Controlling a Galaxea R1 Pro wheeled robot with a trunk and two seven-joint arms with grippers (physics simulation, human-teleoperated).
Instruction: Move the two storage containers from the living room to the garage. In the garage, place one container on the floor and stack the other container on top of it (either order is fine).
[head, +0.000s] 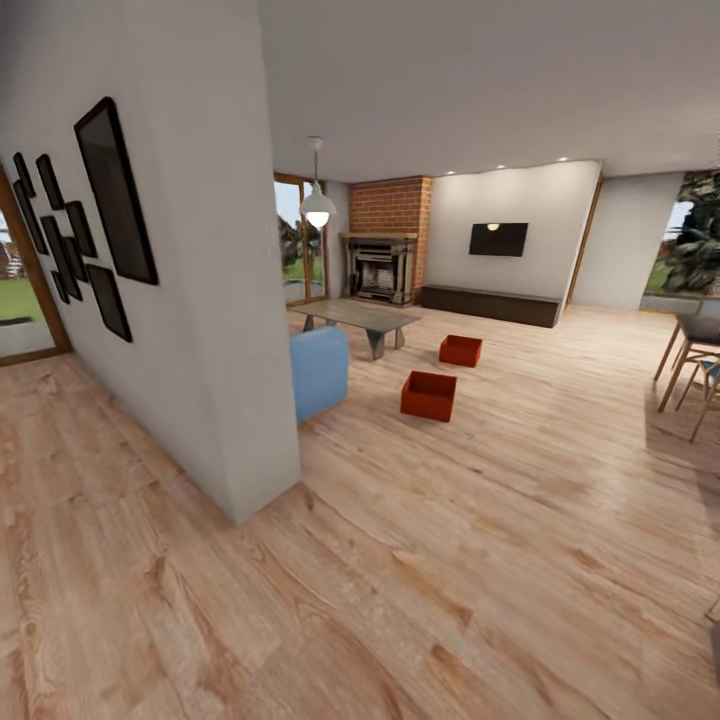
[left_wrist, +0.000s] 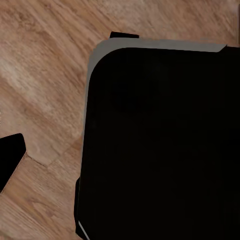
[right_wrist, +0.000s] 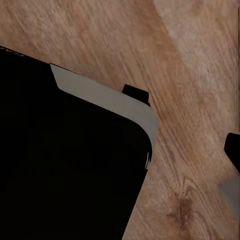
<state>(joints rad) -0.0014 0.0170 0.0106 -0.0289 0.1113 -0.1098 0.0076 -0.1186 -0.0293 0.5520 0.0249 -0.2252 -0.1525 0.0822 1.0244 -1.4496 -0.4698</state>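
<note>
Facing two storage containers (head: 429, 395) (head: 461, 350) on open plank floor (head: 480, 560) | wall corner (head: 262, 505) near-left | tool states: cannot tell

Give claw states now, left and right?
Left claw: cannot be told, fingers not clearly seen.
Right claw: cannot be told either.
Both boxes sit on the floor.

Two red-orange storage containers sit on the wood-plank floor (head: 480, 520): the nearer container (head: 429, 395) and the farther container (head: 460, 350). One low grey table (head: 356, 318), one blue seat (head: 319, 371), one brick fireplace (head: 381, 266), one long dark cabinet (head: 489, 304), one wall screen (head: 498, 239) and one pendant lamp (head: 318, 208) are there. About eight black frames (head: 114, 190) hang on the near wall; the far ones overlap, so the count is uncertain.
</note>
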